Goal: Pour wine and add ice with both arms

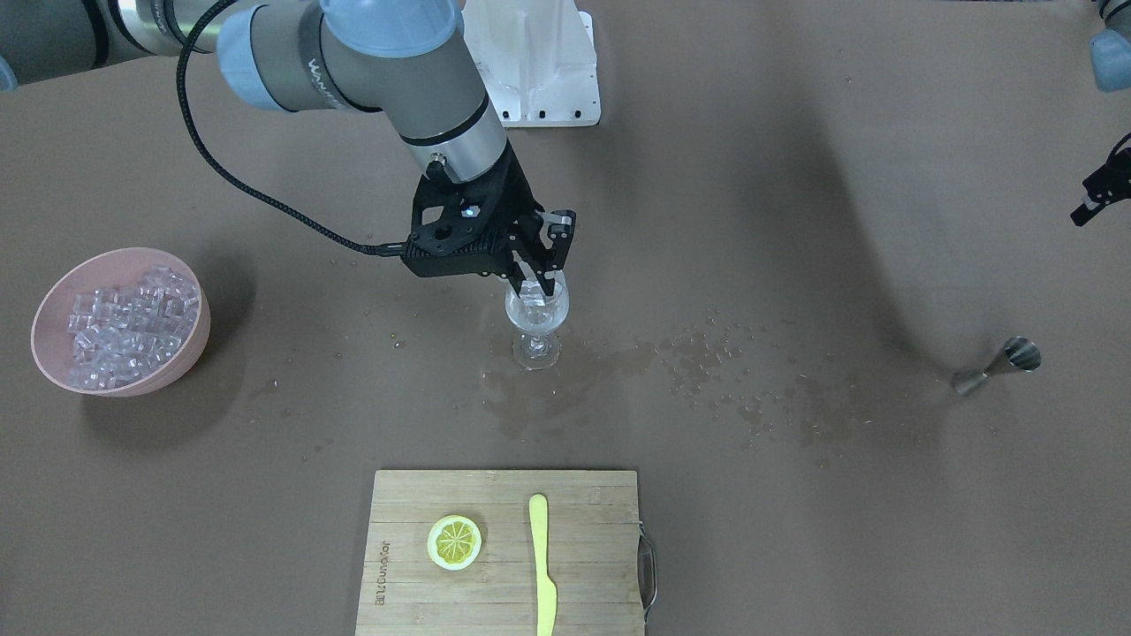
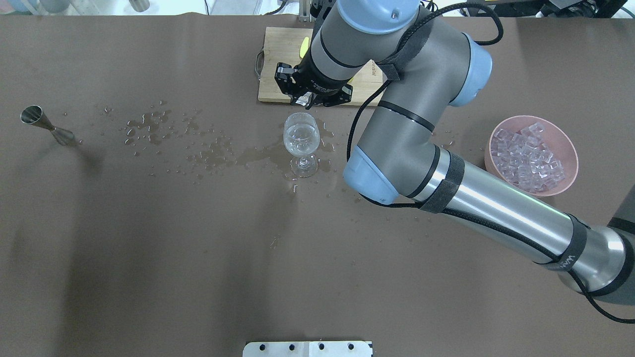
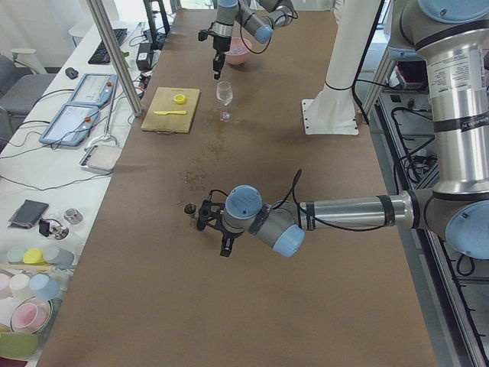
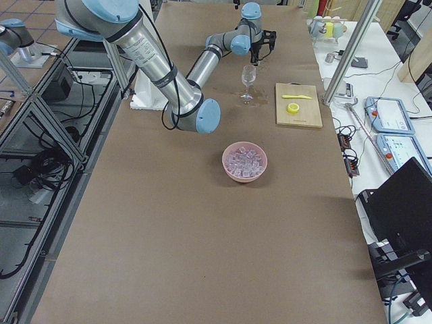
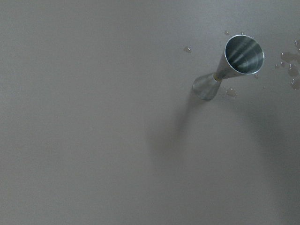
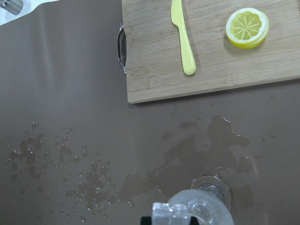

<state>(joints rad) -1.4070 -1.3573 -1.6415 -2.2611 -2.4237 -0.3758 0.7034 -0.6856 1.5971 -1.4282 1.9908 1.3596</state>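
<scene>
Open tabletop between glass (image 1: 536, 311) and bowl (image 1: 196, 340)

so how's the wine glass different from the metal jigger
The wine glass is clear with a little liquid; the jigger is opaque steel and looks empty. The glass sits in a puddle under the right gripper; the jigger stands far off, alone. Both are upright.

Soft, even overhead light; exterior views sharp. Broad diffuse shadows on brown matte tabletop (image 2: 149, 248). Left wrist view dimmer, grey. Right wrist view: clear stemmed wine glass (image 6: 211, 211) blurred at 6 o'clock.
</scene>
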